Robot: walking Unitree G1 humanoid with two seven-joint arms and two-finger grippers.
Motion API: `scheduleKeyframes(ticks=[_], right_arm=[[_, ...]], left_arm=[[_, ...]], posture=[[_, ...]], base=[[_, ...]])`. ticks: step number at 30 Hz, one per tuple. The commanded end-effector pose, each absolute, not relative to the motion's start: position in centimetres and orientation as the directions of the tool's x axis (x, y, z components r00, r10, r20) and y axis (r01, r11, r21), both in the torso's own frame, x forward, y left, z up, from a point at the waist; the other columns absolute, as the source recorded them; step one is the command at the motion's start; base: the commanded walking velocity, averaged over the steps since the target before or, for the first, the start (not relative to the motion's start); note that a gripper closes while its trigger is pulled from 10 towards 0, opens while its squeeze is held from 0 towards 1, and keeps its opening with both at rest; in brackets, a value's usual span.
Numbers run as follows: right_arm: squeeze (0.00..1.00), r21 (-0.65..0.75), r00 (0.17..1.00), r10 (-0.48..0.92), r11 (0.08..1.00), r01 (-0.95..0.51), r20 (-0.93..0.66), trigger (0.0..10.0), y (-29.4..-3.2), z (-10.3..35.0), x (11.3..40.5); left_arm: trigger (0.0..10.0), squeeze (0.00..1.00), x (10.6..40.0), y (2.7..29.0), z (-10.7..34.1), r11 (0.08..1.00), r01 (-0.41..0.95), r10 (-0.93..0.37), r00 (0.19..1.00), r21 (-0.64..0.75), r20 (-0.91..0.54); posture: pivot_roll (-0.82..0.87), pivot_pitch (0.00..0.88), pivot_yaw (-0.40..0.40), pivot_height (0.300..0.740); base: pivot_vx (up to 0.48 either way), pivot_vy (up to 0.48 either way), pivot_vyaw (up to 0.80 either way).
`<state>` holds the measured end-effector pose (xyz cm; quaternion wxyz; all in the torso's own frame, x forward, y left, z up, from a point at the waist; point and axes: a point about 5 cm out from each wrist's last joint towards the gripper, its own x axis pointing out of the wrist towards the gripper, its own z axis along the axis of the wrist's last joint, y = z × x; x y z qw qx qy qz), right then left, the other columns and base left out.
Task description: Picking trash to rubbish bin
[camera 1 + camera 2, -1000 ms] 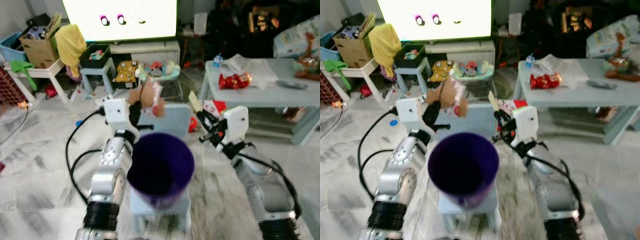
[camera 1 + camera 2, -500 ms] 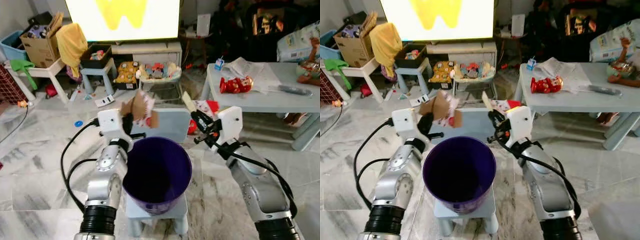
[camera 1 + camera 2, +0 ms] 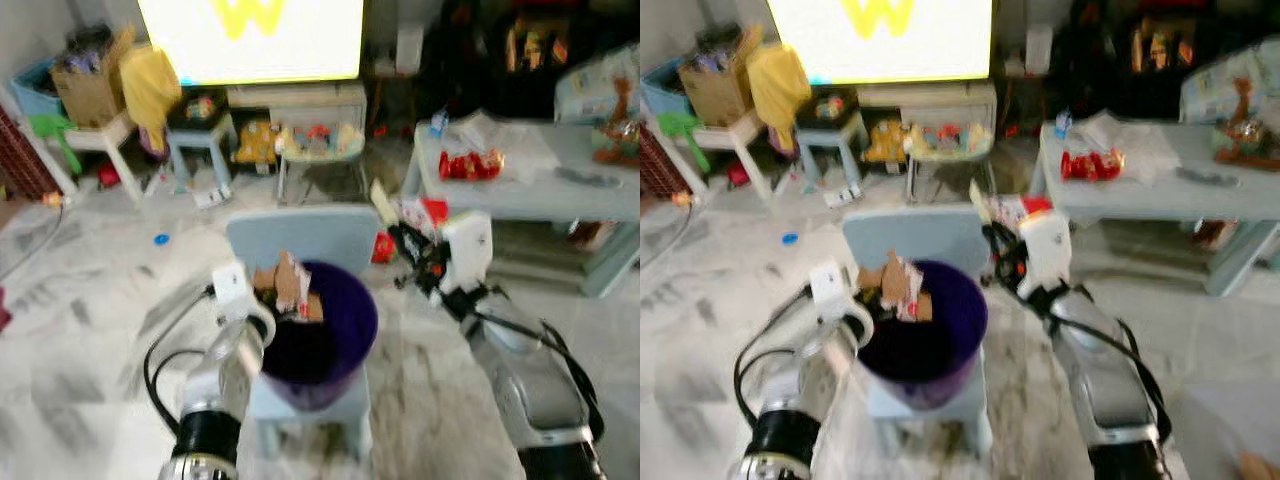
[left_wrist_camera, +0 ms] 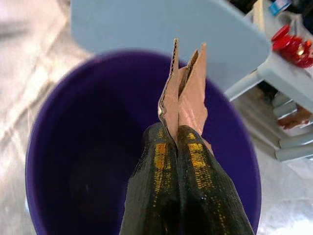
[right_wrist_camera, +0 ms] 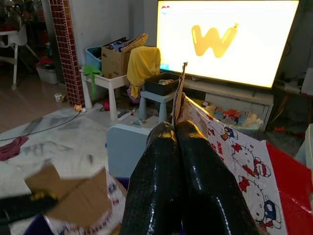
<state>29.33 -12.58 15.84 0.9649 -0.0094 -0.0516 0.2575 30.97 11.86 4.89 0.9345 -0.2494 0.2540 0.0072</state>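
From the head views, the left gripper (image 3: 287, 295) hangs cardboard scraps (image 3: 290, 290) over the purple bin (image 3: 330, 345), ready to drop. Its wrist view shows fingers (image 4: 164, 156) clamped on them. The right gripper (image 5: 176, 128) pinches a printed wrapper (image 5: 234, 169), waiting beside the bin.

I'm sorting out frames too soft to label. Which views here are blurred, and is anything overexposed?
Both eye views are motion-blurred throughout; the TV screen is blown out white. The left wrist view is sharp on the cardboard scrap over the purple bin; the right wrist view is mostly sharp.
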Motion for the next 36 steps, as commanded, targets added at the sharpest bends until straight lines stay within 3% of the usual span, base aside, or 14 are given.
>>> scheduleKeyframes(ticks=[1,4,5,6,7,8,19,23,25,29,36], right_arm=[[0.0,-0.055,0.86,0.497,0.867,-0.494,0.113,0.0,-12.7,16.5,29.3],[0.0,-0.056,0.861,0.497,0.868,-0.494,0.112,0.0,-12.8,16.5,29.3],[0.0,-0.055,0.861,0.497,0.868,-0.494,0.112,0.0,-12.8,16.5,29.3],[0.0,-0.056,0.861,0.497,0.868,-0.494,0.111,0.0,-12.8,16.5,29.3],[0.0,-0.056,0.861,0.497,0.868,-0.494,0.11,0.0,-12.8,16.5,29.3],[0.0,-0.055,0.86,0.498,0.867,-0.495,0.109,0.0,-12.8,16.5,29.3],[0.0,-0.056,0.86,0.499,0.867,-0.496,0.11,0.0,-12.7,16.5,29.4],[0.0,-0.039,0.861,0.494,0.869,-0.493,0.119,0.0,-12.4,16.3,29.6],[0.0,-0.013,0.863,0.489,0.871,-0.492,0.124,0.0,-11.7,15.9,30.1],[0.0,-0.004,0.865,0.487,0.872,-0.49,0.117,0.0,-10.8,15.2,30.8],[0.0,0.016,0.858,0.512,0.858,-0.513,0.026,0.0,-7.6,12.0,32.4]], left_arm=[[0.0,1.0,31.1,11.8,4.9,0.863,-0.164,-0.11,0.862,-0.477,-0.495],[0.0,1.0,31.0,11.7,4.5,0.845,-0.179,-0.122,0.852,-0.504,-0.508],[3.3,1.0,30.9,11.8,4.2,0.839,-0.186,-0.127,0.847,-0.511,-0.516],[7.4,1.0,30.8,11.8,4.1,0.84,-0.188,-0.125,0.845,-0.509,-0.519],[7.4,1.0,30.8,11.9,4.1,0.841,-0.19,-0.124,0.844,-0.506,-0.522],[10.0,1.0,30.8,12.0,4.0,0.837,-0.198,-0.122,0.842,-0.51,-0.526],[10.0,1.0,30.8,12.4,3.5,0.832,-0.223,-0.116,0.825,-0.507,-0.553],[10.0,1.0,30.3,12.7,4.0,0.886,-0.123,-0.143,0.845,-0.446,-0.516],[10.0,1.0,28.7,13.9,5.0,0.947,0.031,-0.173,0.886,-0.318,-0.429],[10.0,1.0,27.1,14.9,5.2,0.968,0.105,-0.19,0.899,-0.227,-0.394],[10.0,1.0,22.3,18.0,4.4,0.988,0.046,-0.107,0.897,-0.15,-0.428]], posture=[[-0.12,0.073,0.009,0.74],[-0.12,0.074,0.009,0.74],[-0.12,0.075,0.008,0.74],[-0.12,0.075,0.007,0.74],[-0.12,0.075,0.007,0.74],[-0.12,0.075,0.006,0.74],[-0.11,0.072,0.007,0.74],[-0.1,0.072,0.009,0.74],[-0.05,0.073,0.006,0.74],[0.01,0.076,-0.002,0.74],[0.09,0.076,-0.018,0.74]], base=[[0.0,0.0,0.0],[0.0,0.0,0.0],[0.0,0.0,0.0],[0.0,0.0,0.0],[0.0,0.0,0.0],[0.0,0.0,0.0],[0.0,0.0,0.0],[0.0,0.0,0.0],[0.0,0.0,0.0],[0.0,0.0,0.0],[0.0,0.0,0.0]])
